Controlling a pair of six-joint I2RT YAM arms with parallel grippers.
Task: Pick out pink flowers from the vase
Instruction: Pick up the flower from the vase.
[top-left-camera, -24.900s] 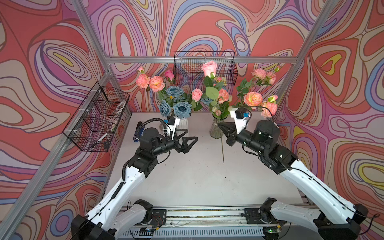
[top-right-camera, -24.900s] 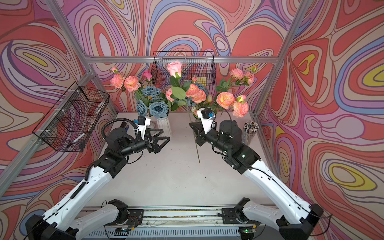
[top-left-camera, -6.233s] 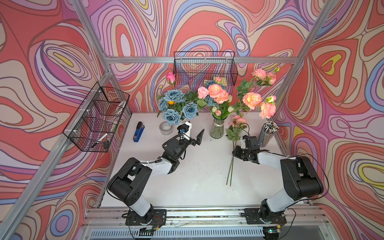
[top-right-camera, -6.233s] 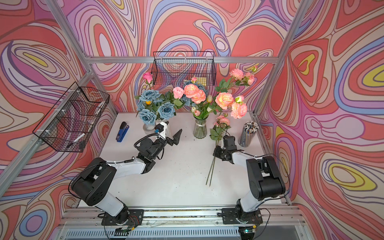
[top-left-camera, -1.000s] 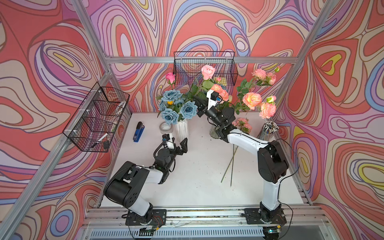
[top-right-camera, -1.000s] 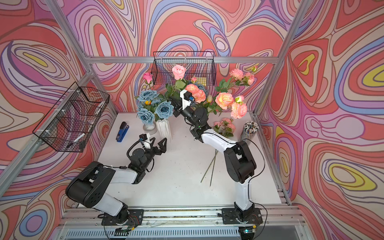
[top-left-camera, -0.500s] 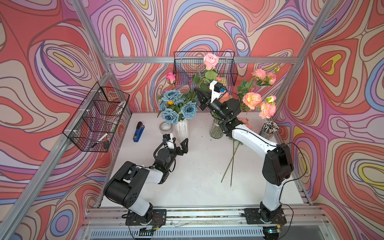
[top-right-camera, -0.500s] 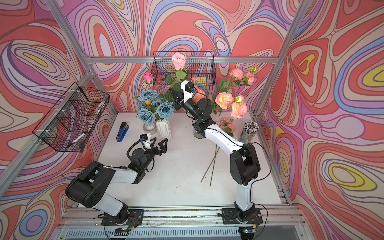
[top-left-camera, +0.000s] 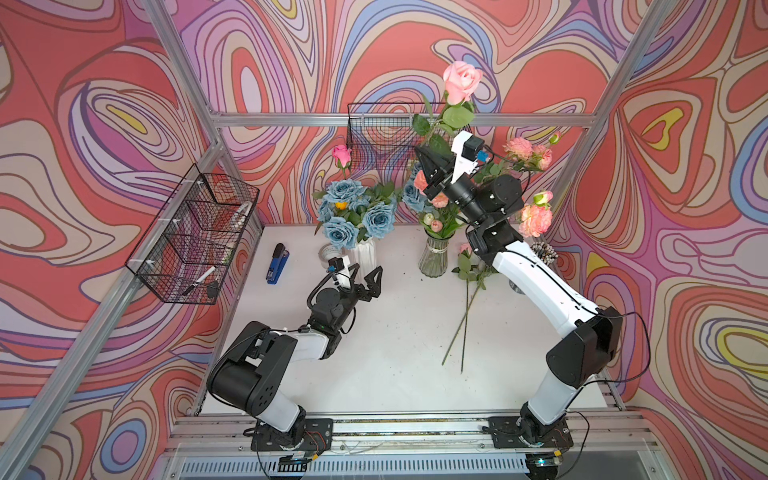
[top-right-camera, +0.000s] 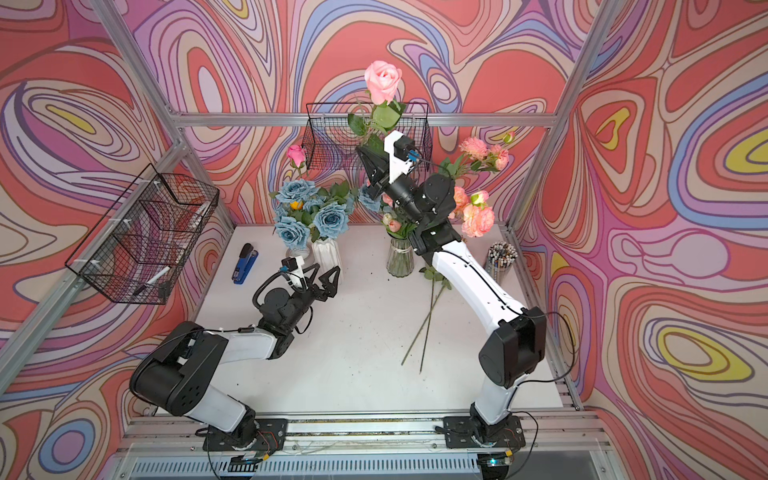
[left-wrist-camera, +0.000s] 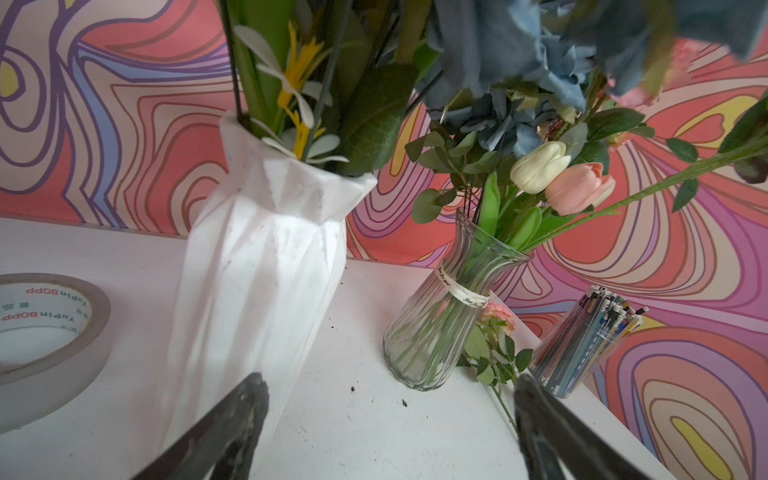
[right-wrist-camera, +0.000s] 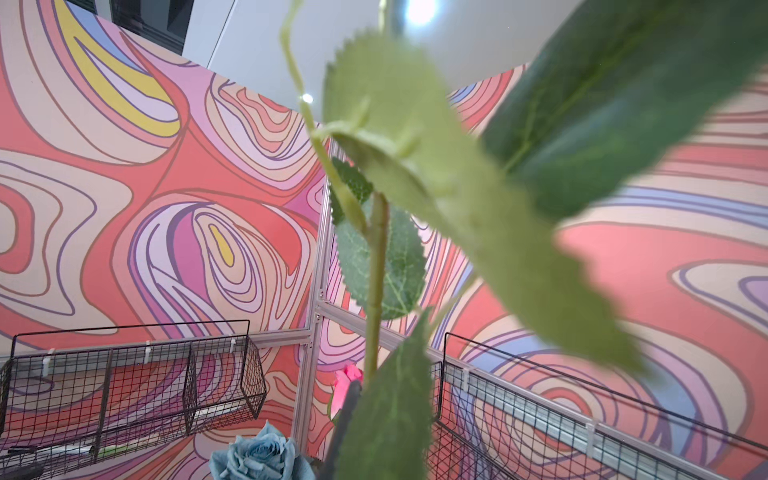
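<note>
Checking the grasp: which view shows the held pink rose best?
Both top views: the pink rose shows bloom, leaves and stem down to the right gripper. The right wrist view shows only its stem and blurred leaves; the left wrist view misses its bloom.

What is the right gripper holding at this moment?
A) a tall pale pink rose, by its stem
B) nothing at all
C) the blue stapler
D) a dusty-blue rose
A: in a top view the right gripper is shut on the leafy green stem of the pale pink rose, whose bloom stands higher than all the other flowers.
</note>
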